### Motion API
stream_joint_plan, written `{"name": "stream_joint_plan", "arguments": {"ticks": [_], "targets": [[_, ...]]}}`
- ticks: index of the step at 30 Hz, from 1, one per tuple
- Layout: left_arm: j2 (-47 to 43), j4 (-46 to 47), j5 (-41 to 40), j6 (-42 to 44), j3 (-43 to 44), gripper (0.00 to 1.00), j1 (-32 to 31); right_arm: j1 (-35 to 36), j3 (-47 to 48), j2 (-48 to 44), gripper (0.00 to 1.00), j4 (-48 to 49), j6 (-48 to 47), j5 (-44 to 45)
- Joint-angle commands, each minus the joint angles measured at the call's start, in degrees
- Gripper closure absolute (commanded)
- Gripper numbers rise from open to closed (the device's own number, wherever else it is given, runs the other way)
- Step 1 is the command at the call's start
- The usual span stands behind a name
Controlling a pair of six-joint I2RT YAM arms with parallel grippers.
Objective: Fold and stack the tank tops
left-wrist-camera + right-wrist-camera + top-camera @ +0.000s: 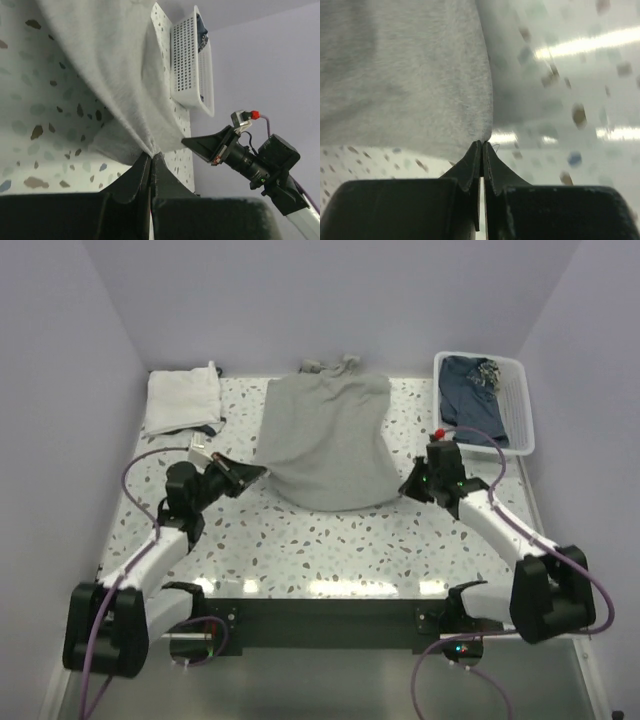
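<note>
1. The grey tank top [325,440] is in the middle of the desk [330,540], with its hem held up well off the surface. Its long axis runs front to back: straps at the far edge, hem toward my bases, and it gets wider toward the hem.
2. My left end effector [258,472] is pinched together on the hem's left corner. In the left wrist view the cloth bunches right into the fingertips and lifts well off the desk there.
3. My right end effector [408,485] does the same on the hem's right corner, jaws clamped on the very edge of the fabric.
4. The white tank top [183,400] sits folded in the back left corner, just beside the grey one's left side and not touching it.
5. The white slatted basket [510,405] stands at the back right with some dark blue cloth [470,390] inside. It's near my right wrist, so that side is tight.
6. Walls close in on the left, right and back. The open room is the bare strip of desk between the hem and my bases.
</note>
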Motion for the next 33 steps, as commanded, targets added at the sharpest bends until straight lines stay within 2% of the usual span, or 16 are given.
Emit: {"name": "stream_joint_plan", "arguments": {"ticks": [1, 2, 5, 12, 23, 28, 33], "targets": [[-14.1, -12.72, -5.02, 9.41, -3.85, 1.0, -1.0, 0.07, -6.62, -14.65, 1.0, -5.4, 5.89, -0.46], [-15.15, -17.97, -5.37, 10.46, -4.65, 1.0, -1.18, -0.02, -9.85, -16.4, 1.0, -7.24, 7.38, -0.11], [-17.1, -24.77, -5.64, 12.58, -7.99, 1.0, -1.36, -0.02, -15.23, -21.07, 1.0, -11.12, 9.32, -0.03], [-19.46, -29.89, -5.9, 12.49, -12.92, 1.0, -2.06, 0.07, -21.92, -25.82, 1.0, -15.61, 13.72, 0.24], [-26.84, -46.12, -3.26, 15.83, -12.31, 1.0, -1.97, -0.11, -21.85, -38.47, 1.0, -28.26, 18.91, 4.63], [-30.37, -57.98, -5.63, 18.55, -8.27, 1.0, -1.97, -0.11, -20.17, -42.16, 1.0, -36.51, 18.91, 6.13], [-31.6, -64.51, -7.92, 20.75, -5.9, 1.0, -1.97, -0.11, -20.96, -44.72, 1.0, -42.84, 19.35, 4.55]]}}
